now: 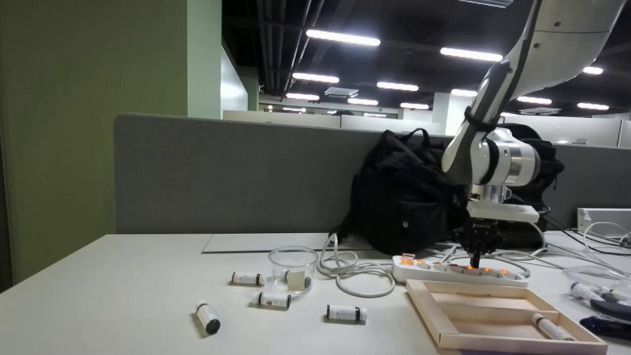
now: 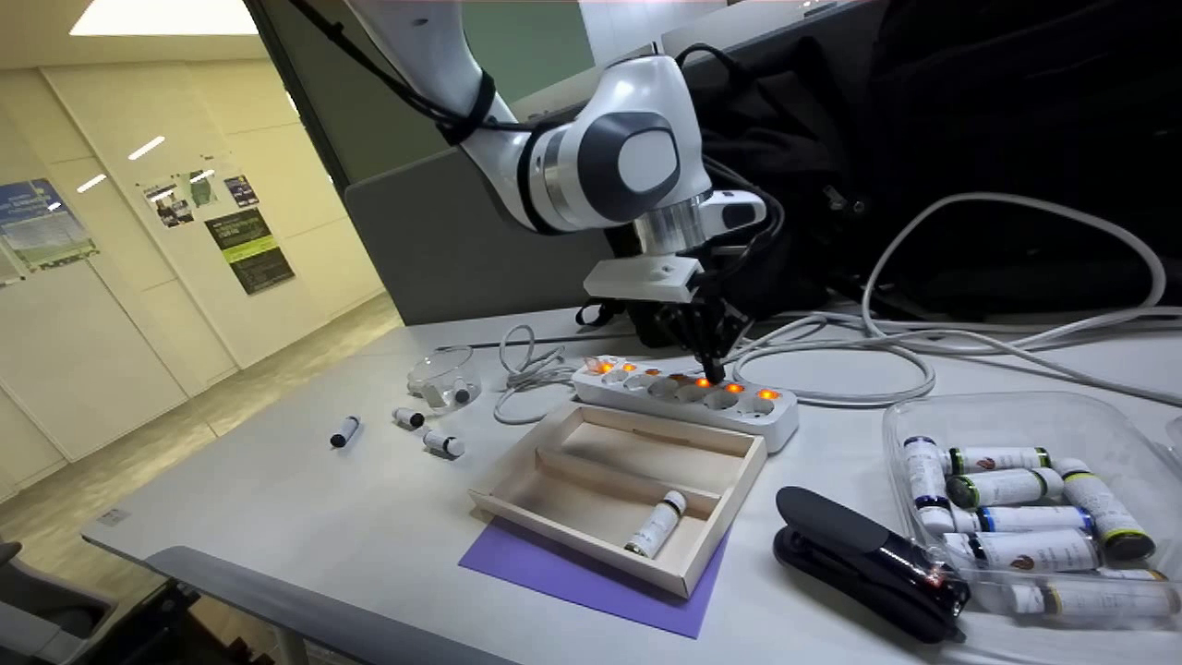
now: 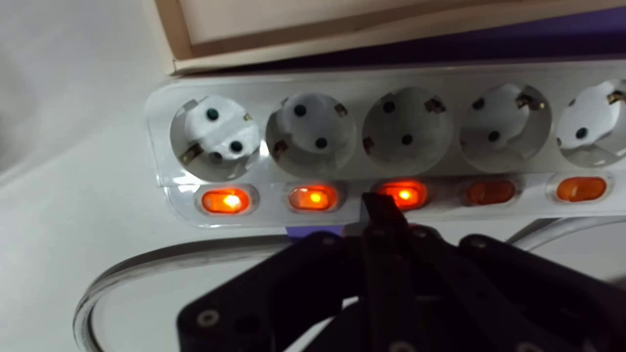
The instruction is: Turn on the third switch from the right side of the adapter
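Wrist view shows my jointed black gripper [image 3: 379,208] pinched together, presumably to press the long white plastic adapter's [image 3: 359,168] third, glowing-orange oval switch [image 3: 410,191].

In an exterior view, the arm [image 1: 552,59] bends down from the right; the gripper [image 1: 475,262] points downward, fingertips [image 3: 382,212] together.

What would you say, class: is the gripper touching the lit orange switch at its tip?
Cannot tell. In the wrist view, the gripper covers part of the lit orange switch, hiding any contact; neither exterior view settles it.
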Motion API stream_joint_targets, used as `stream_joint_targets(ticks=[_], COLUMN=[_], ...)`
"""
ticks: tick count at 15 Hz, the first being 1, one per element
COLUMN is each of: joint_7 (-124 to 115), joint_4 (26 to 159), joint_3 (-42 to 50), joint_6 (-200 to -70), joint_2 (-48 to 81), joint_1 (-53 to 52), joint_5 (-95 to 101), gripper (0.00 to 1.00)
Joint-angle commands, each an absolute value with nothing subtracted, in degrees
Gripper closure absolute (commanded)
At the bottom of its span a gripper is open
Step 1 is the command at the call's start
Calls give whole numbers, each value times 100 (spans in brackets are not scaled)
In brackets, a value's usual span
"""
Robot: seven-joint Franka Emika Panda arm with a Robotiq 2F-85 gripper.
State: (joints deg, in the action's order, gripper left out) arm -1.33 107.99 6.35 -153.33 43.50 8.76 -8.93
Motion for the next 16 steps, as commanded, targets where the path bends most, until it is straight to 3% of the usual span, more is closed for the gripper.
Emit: stream_joint_targets(ticks=[1,6,7,8,11,12,13,16], joint_7=[-431,-357,-264,-265,-131,-196,-170,-161], joint_4=[10800,10773,10753,10718,10616,10610,10611,10637], joint_3=[701,697,659,686,683,705,714,703], joint_6=[-15154,-14528,-14240,-13988,-13129,-13603,-13455,-13525], joint_2=[4478,3742,3524,3335,2743,3101,2927,2999], joint_1=[849,1052,1147,1178,1335,1244,1270,1257], joint_5=[-813,-890,-920,-919,-964,-900,-906,-902], gripper=[100,100,74,73,54,46,65,47])
